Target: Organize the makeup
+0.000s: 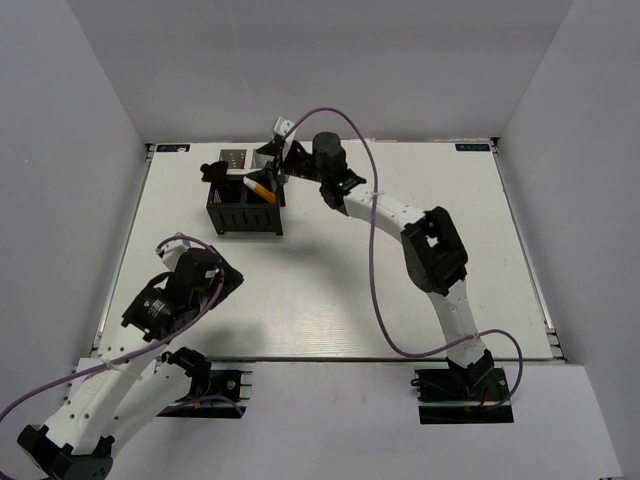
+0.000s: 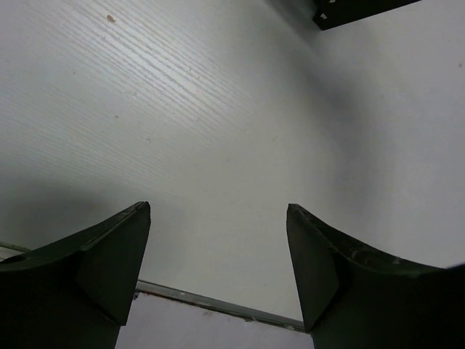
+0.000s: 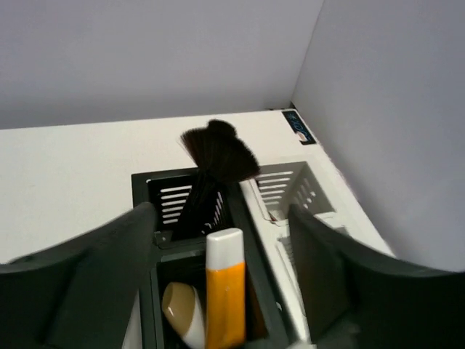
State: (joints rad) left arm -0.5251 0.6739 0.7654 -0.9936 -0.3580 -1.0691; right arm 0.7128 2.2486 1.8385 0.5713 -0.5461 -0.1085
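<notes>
Orange tube [image 3: 225, 298] upright in box [image 3: 167, 207] — cap up, brush [image 3: 218, 153] bristles-up behind

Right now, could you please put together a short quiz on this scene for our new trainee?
1. Fill in: the upright brush in the black box has a ___ head.
2. True or false: the left gripper grips something.
3. What lies beside the orange tube in its compartment? A sponge, B mirror, C comb.
Key: 1 brown; 2 false; 3 A.
</notes>
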